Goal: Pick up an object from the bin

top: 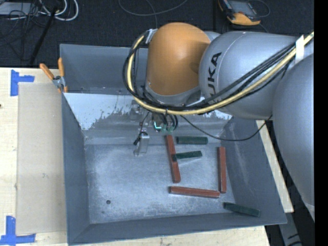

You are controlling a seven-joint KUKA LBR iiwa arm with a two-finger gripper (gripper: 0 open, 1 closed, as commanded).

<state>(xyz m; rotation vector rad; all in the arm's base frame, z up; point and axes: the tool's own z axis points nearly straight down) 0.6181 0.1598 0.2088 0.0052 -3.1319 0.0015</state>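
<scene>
My gripper (141,143) hangs low over the bare bin floor, towards the back and left of the middle, with nothing seen in it. The nearest thing is a red-brown stick (172,159), lying lengthways just right of the gripper. Two short dark green sticks lie next to that stick: one (192,140) near its far end and one (187,156) touching its middle.
Further right a second red-brown stick (222,169) lies lengthways, and a third (195,192) lies crosswise near its front end. Another dark green stick (241,209) rests in the front right corner. The arm and its orange cover hide the back of the bin.
</scene>
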